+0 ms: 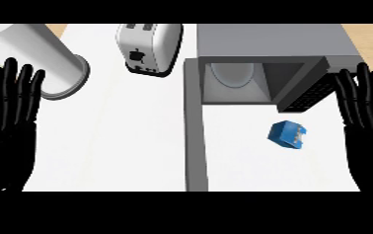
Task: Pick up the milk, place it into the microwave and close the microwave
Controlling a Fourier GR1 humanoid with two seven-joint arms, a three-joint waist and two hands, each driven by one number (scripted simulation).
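A small blue milk carton [288, 134] lies on the white counter in front of the microwave [270, 43], a little right of centre. The microwave's door [195, 129] is swung open toward me, and a pale round plate [233, 74] shows inside the cavity. My right hand [355, 104] rests open at the right edge, fingers up, apart from the carton. At the left edge, my left hand [18, 104] is open too, fingers up, holding nothing.
A silver toaster [148, 48] stands at the back, left of the microwave. A large grey cylinder [47, 60] lies at the back left, close to my left hand. White counter [124, 139] spreads between the door and my left hand.
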